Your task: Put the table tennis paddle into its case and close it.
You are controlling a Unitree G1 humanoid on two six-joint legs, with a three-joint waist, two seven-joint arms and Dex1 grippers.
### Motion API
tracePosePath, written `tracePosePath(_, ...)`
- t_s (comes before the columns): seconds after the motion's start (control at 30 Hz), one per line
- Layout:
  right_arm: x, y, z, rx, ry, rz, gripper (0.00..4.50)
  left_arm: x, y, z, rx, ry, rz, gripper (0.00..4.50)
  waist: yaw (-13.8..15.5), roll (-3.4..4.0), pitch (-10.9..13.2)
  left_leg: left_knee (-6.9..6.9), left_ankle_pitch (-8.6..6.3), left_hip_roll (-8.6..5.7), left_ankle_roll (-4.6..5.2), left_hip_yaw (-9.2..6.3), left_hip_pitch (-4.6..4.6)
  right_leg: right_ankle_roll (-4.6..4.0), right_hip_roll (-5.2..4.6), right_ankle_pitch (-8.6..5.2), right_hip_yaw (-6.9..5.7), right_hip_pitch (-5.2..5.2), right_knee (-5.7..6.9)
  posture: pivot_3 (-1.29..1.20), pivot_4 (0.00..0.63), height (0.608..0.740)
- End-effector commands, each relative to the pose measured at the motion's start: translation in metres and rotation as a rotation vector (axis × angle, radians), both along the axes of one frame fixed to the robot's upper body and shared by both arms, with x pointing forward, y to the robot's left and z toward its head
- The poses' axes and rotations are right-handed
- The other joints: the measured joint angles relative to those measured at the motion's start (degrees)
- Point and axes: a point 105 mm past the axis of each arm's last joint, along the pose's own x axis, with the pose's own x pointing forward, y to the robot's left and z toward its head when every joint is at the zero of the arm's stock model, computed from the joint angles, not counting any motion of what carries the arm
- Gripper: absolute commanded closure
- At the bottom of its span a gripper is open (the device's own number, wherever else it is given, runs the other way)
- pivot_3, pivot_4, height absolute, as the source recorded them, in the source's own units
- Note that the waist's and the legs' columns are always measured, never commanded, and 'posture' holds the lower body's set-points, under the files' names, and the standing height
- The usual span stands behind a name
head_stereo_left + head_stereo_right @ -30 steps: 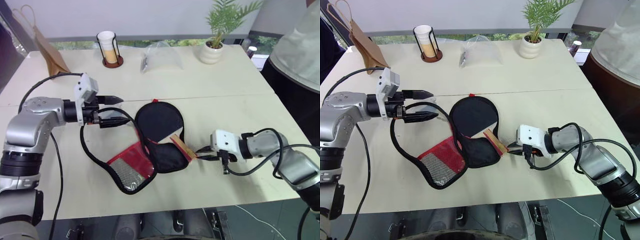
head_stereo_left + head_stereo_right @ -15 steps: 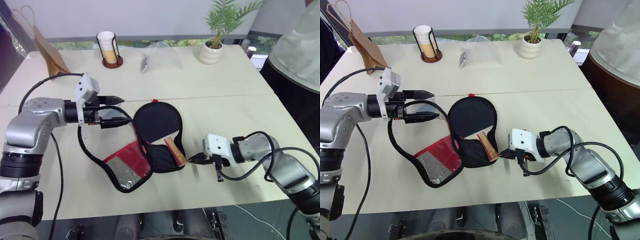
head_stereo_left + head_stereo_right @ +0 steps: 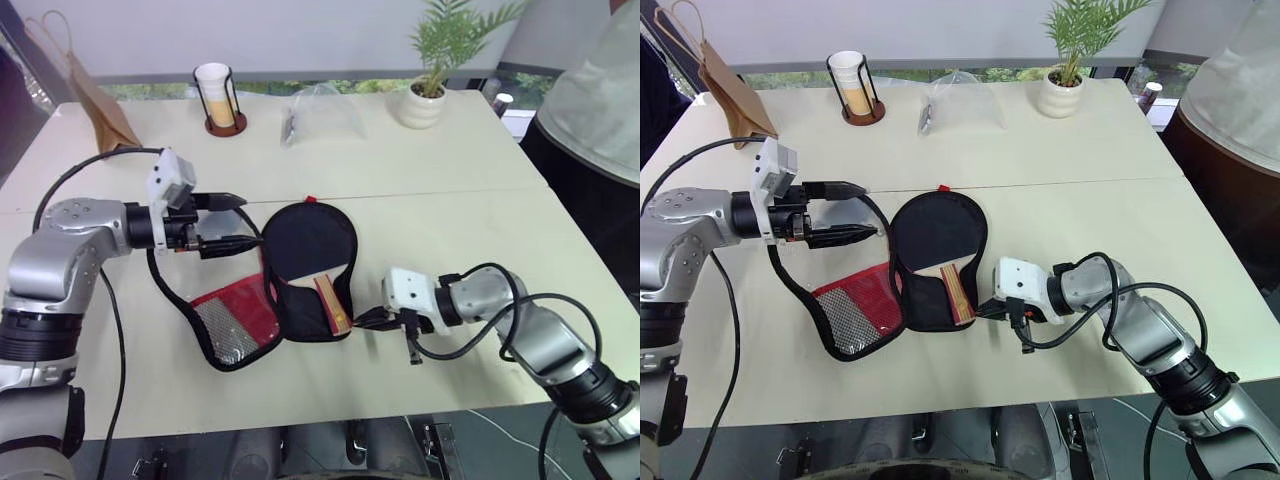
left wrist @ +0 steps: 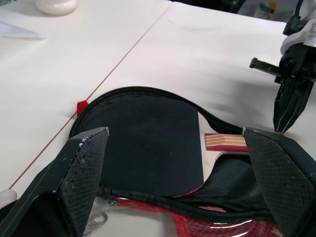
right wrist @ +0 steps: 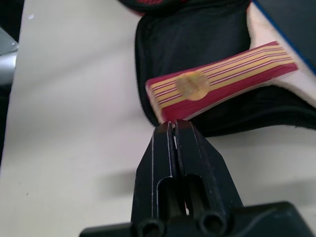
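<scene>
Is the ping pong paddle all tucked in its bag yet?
Nearly. The paddle lies in the open case, handle inside the rim. The right gripper, fingers shut, is at the handle's end. The left gripper is open by the case's edge. The red flap is unzipped.

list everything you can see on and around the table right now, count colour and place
paddle: 1, black face, tan-and-red handle, lying in the open case mid-table
case: 1, black with red mesh flap, unzipped, flap spread toward the left arm
cup in wire holder: 1, white cup, black holder, far edge
paper bag: 1, brown, far left corner
clear plastic bag: 1, transparent, far edge, middle
potted plant: 1, green in white pot, far right
table: 1, cream
person: 1, pale top, beyond the table's right edge
left gripper: black, open, by the case's rim
right gripper: black, shut, tips at the handle's end
</scene>
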Motion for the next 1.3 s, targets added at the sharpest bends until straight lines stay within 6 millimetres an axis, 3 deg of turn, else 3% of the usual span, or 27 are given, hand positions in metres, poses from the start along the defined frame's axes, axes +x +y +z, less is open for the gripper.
tracePosePath(0.03, 0.0, -0.001, 0.013, 0.008, -0.05, 0.0, 4.47, -0.003, 0.005, 0.013, 0.004, -0.051, 0.007, 0.0, 0.06, 0.0, 0.0, 0.0, 0.0, 0.0, 0.0, 0.0, 0.0, 0.0, 0.0, 0.0, 0.0, 0.0, 0.0, 0.0, 0.15, 0.74)
tracePosePath(0.13, 0.002, -0.018, 0.027, 0.004, -0.063, -0.056, 4.47, -0.004, 0.009, 0.014, 0.009, -0.05, 0.014, 0.0, 0.08, 0.0, 0.0, 0.01, 0.0, -0.01, 0.0, 0.0, -0.01, 0.0, -0.01, 0.0, 0.0, 0.01, -0.01, 0.0, 0.15, 0.74)
tracePosePath(0.2, 0.007, -0.026, 0.048, 0.069, -0.057, -0.122, 4.47, -0.004, 0.016, 0.014, 0.025, -0.047, 0.025, 0.0, 0.07, 0.0, 0.0, 0.01, 0.0, -0.01, 0.0, 0.0, -0.01, 0.0, -0.01, 0.0, 0.0, 0.02, -0.01, 0.0, 0.15, 0.74)
tracePosePath(0.4, 0.017, -0.025, 0.102, 0.301, -0.01, -0.219, 4.47, -0.005, 0.04, 0.015, 0.087, -0.04, 0.058, 0.0, -0.27, 0.01, 0.0, -0.02, 0.0, 0.03, 0.0, -0.02, 0.07, -0.07, 0.03, -0.02, 0.0, 0.01, 0.03, 0.0, 0.15, 0.74)
tracePosePath(0.53, 0.026, -0.022, 0.116, 0.357, -0.01, -0.246, 3.26, -0.009, 0.061, 0.014, 0.146, -0.021, 0.074, 0.0, -0.12, 0.01, 0.0, -0.03, 0.0, 0.02, 0.0, -0.01, 0.04, -0.17, 0.01, -0.07, 0.0, 0.0, -0.01, 0.0, 0.15, 0.74)
tracePosePath(0.73, 0.03, -0.011, 0.126, 0.389, -0.02, -0.215, 0.2, -0.019, 0.098, 0.011, 0.235, 0.021, 0.137, 0.0, -0.04, 0.02, 0.01, -0.04, -0.01, 0.02, 0.0, 0.03, -0.01, -0.17, -0.01, -0.07, 0.0, -0.07, 0.0, 0.0, 0.15, 0.74)
tracePosePath(0.77, 0.031, -0.009, 0.126, 0.388, -0.023, -0.213, 0.03, -0.021, 0.104, 0.009, 0.255, 0.028, 0.149, 0.0, -0.06, 0.02, 0.01, -0.04, -0.01, 0.02, 0.0, 0.02, -0.01, -0.17, -0.01, -0.07, 0.0, -0.07, 0.0, 0.0, 0.15, 0.74)
tracePosePath(1.0, 0.036, -0.006, 0.115, 0.359, -0.025, -0.206, 0.03, -0.035, 0.154, -0.01, 0.419, 0.064, 0.24, 0.0, -0.08, 0.04, 0.02, -0.07, -0.01, 0.03, 0.0, 0.09, -0.03, -0.18, -0.03, -0.08, 0.0, -0.15, 0.01, 0.0, 0.15, 0.74)
tracePosePath(1.13, 0.036, -0.004, 0.114, 0.354, -0.032, -0.198, 0.03, -0.032, 0.181, -0.028, 0.58, 0.025, 0.29, 0.0, 0.0, 0.05, 0.02, -0.07, -0.01, 0.03, 0.0, 0.12, -0.05, -0.19, -0.05, -0.07, 0.0, -0.17, 0.0, 0.0, 0.15, 0.74)
tracePosePath(1.3, 0.037, -0.005, 0.113, 0.341, -0.05, -0.202, 0.03, -0.019, 0.179, -0.063, 0.653, -0.052, 0.262, 0.0, 0.1, 0.06, 0.01, -0.07, -0.01, 0.04, 0.0, 0.16, -0.06, -0.21, -0.06, -0.05, 0.0, -0.18, 0.01, 0.0, 0.15, 0.74)
